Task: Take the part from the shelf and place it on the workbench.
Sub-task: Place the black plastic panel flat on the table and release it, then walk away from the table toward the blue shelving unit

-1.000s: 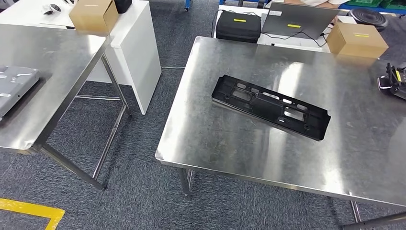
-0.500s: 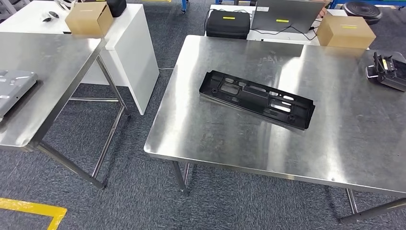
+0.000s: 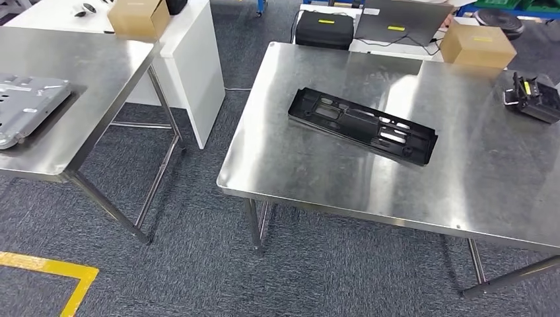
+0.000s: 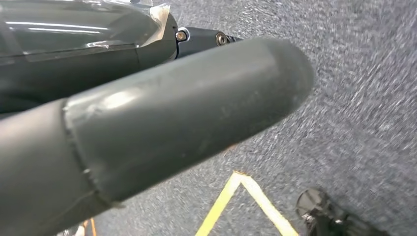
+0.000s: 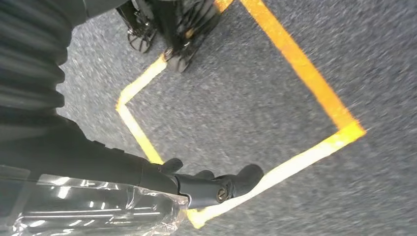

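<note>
Black part (image 3: 362, 125) flat on workbench (image 3: 317, 178), right workbench edge cut off

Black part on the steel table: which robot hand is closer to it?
Cannot tell: neither is close. The left robot hand and right robot hand both hang over grey carpet with yellow tape, while the black part lies on the workbench.

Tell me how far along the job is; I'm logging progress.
Placing looks done: the black part lies flat on the steel workbench, nothing touching it. Nothing is in hand: the left hand and right hand hang over carpet, holding nothing. Nothing visibly remains.
</note>
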Available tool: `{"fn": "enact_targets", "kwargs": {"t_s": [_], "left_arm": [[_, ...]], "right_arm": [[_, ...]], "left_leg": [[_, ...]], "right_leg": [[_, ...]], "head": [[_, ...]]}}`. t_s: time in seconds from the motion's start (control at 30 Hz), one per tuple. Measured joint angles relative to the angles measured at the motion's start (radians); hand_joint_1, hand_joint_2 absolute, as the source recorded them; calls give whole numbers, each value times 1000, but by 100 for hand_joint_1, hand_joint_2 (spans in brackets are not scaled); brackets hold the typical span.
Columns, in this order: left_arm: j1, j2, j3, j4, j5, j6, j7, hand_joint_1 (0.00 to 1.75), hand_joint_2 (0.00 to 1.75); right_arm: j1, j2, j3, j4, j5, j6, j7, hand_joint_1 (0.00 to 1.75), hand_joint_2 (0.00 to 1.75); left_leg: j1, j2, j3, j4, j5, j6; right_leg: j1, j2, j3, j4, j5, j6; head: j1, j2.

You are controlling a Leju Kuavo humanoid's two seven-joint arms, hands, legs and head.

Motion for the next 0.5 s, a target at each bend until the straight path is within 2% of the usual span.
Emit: {"fn": "enact_targets", "kwargs": {"t_s": [0.03,0.07,0.1,0.17,0.23,0.3,0.33,0.37,0.4,0.43,0.47,0.5], "left_arm": [[0,-3,-1,0,-4,-8,1,0,0],[0,-5,-2,0,-8,-13,1,0,0],[1,-8,-3,0,-11,-17,3,0,0],[0,-11,-6,0,-12,-21,4,0,0],[-1,-13,-9,-1,-14,-25,5,0,0],[-1,-14,-10,-2,-17,-30,6,0,0],[-1,-14,-10,-2,-19,-33,6,0,0],[0,-14,-10,-1,-22,-34,7,0,0],[1,-14,-10,-1,-25,-35,7,0,0],[2,-15,-11,-1,-28,-38,7,0,0],[3,-15,-11,-1,-31,-41,7,0,0],[3,-15,-12,-1,-32,-45,7,0,0]], "right_arm": [[0,0,0,0,0,-3,6,0,175],[0,-1,0,0,0,-7,10,0,175],[0,-1,0,0,-1,-9,14,0,175],[-1,-2,0,0,-1,-12,16,0,175],[-3,-2,1,0,-1,-14,18,0,175],[-5,-1,1,0,-1,-16,22,0,175],[-4,-1,2,0,0,-17,26,0,175],[-4,0,2,0,0,-17,29,0,131],[-4,2,2,0,0,-18,33,0,87],[-4,3,3,0,-1,-18,37,0,44],[-4,4,4,0,-2,-18,40,0,0],[-4,5,5,0,-4,-18,43,0,0]], "left_leg": [[-1,1,-17,1,12,-1],[-2,1,-33,3,23,-3],[-2,1,-48,6,34,-6],[-2,1,-70,13,49,-12],[-6,0,-85,28,59,-20],[-11,-1,-99,42,73,-28],[-11,-1,-104,46,82,-33],[-9,-3,-109,49,85,-38],[-6,-5,-114,57,72,-44],[-3,-6,-123,83,38,-51],[2,-7,-135,126,-11,-57],[6,-7,-147,184,-67,-64]], "right_leg": [[0,1,-5,54,-20,6],[-1,1,7,73,-16,16],[-1,1,39,52,3,29],[-2,1,129,-55,41,45],[0,3,220,-183,42,42],[6,6,257,-251,32,34],[7,7,253,-258,31,29],[2,5,242,-252,37,21],[-2,3,234,-249,45,9],[-7,-1,224,-249,55,-4],[-10,-4,212,-250,67,-15],[-6,-7,198,-249,78,-22]], "head": [[1,0],[0,0],[0,0],[0,0],[2,0],[1,0],[-1,0],[-3,0],[-5,0],[-7,0],[-10,0],[-12,0]]}}
